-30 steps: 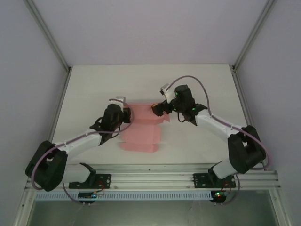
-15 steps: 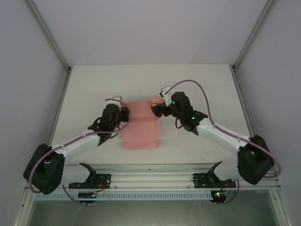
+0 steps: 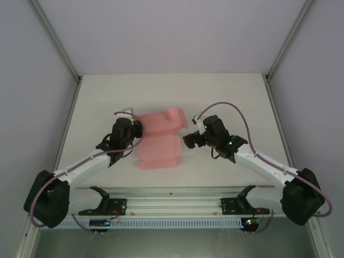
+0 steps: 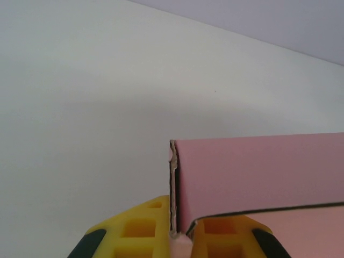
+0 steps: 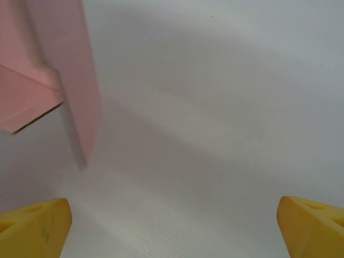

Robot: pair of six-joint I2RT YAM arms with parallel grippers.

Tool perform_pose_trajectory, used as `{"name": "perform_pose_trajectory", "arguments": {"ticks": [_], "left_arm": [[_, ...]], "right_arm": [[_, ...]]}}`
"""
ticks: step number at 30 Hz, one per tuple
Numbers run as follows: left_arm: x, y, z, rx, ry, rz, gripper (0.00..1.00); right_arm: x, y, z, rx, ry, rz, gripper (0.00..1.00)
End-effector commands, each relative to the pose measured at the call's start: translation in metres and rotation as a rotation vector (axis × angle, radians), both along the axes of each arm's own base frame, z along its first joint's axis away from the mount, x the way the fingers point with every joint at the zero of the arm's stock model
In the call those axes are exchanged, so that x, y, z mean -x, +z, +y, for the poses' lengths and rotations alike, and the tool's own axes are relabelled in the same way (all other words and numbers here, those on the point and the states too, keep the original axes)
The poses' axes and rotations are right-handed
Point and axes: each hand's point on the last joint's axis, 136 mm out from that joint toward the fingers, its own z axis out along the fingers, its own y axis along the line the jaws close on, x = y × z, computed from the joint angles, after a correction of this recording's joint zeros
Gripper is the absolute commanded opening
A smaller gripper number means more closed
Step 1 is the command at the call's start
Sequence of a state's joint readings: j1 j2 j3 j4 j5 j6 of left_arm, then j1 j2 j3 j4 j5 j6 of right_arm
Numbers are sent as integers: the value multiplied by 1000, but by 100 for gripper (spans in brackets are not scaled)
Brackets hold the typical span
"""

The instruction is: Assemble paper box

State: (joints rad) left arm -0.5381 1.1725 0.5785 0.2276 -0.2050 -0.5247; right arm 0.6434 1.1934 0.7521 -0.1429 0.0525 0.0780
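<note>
The salmon-pink paper box sits partly folded at mid-tabletop, with its far panel raised. The left end effector is clamped on the card's left edge. The right end effector gapes wide and holds nothing, just right of the box.

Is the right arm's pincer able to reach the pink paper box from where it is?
Probably yes. The right pincer is wide open just beside the paper box's right edge, with bare table between them. The left pincer pinches the box's other side.
</note>
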Motion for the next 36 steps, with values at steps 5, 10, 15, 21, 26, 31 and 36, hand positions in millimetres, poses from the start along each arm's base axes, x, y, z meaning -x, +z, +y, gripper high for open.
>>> {"name": "perform_pose_trajectory", "arguments": {"ticks": [5,10,15,21,26,31,36], "left_arm": [[4,-1,-9,11,-64,-4,0],[5,-1,-14,14,-98,-6,0],[3,1,-15,44,-84,-4,0],[1,5,-18,100,-64,8,0],[2,6,-17,111,-56,14,0],[0,-5,-1,70,19,40,0],[-2,-17,14,62,66,83,0]], "right_arm": [[-30,32,17,-103,-8,-106,100],[-39,39,34,-101,53,-148,100],[-39,33,61,-122,136,-127,100],[-52,24,80,-43,87,-211,100],[-62,18,80,89,7,-272,100],[-48,26,69,94,24,-260,100],[-12,48,46,5,100,-219,100]]}}
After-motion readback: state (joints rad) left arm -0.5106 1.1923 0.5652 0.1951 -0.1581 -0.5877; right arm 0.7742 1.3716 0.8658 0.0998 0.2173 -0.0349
